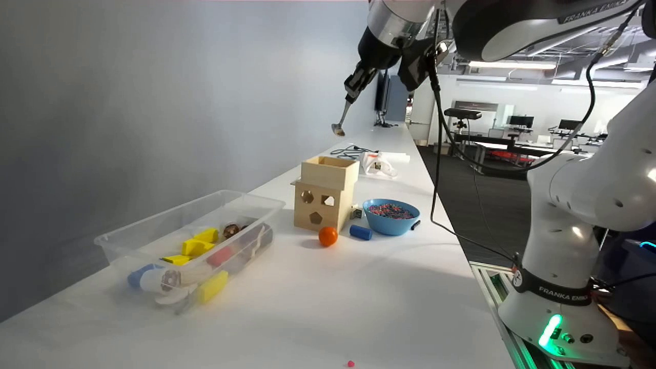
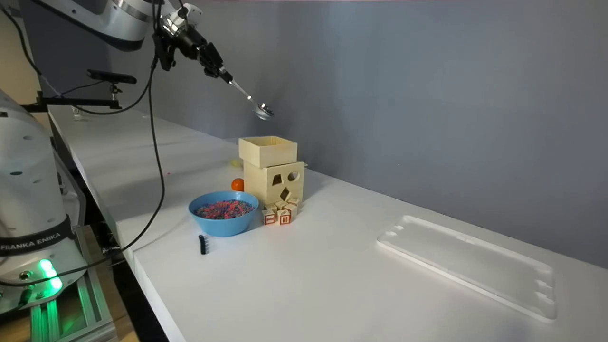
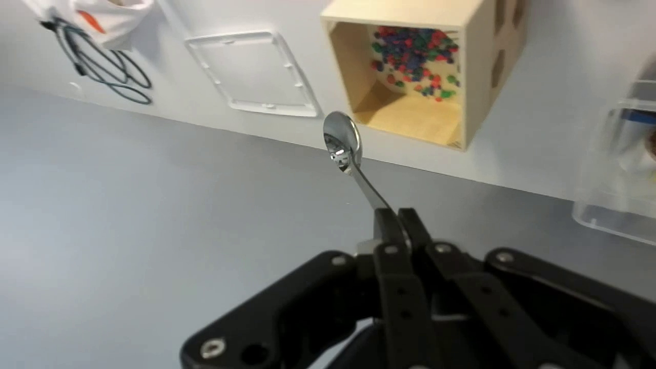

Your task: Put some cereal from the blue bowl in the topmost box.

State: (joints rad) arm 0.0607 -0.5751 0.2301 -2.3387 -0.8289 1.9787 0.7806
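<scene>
My gripper (image 3: 403,210) is shut on a metal spoon (image 3: 335,125), whose bowl end sticks out past the fingertips. In both exterior views the gripper (image 1: 349,98) (image 2: 228,77) holds the spoon (image 1: 338,130) (image 2: 262,112) tilted down, above the topmost box (image 1: 328,177) (image 2: 273,156) and apart from it. The topmost box (image 3: 349,61) is a plain open tan box. Red, blue and green cereal bits (image 3: 410,54) lie on its floor. The blue bowl (image 1: 389,225) (image 2: 223,227) stands on the table beside the boxes, with many cereal bits (image 1: 388,210) (image 2: 223,209) in it. I see no cereal on the spoon.
The topmost box rests on a tan box with shaped holes (image 1: 332,215). An orange ball (image 1: 328,236), a blue cylinder (image 1: 361,232) and letter blocks (image 2: 283,217) lie close by. A clear tub of toys (image 1: 156,214) and a clear lid (image 2: 465,266) lie on the table. A grey wall stands behind.
</scene>
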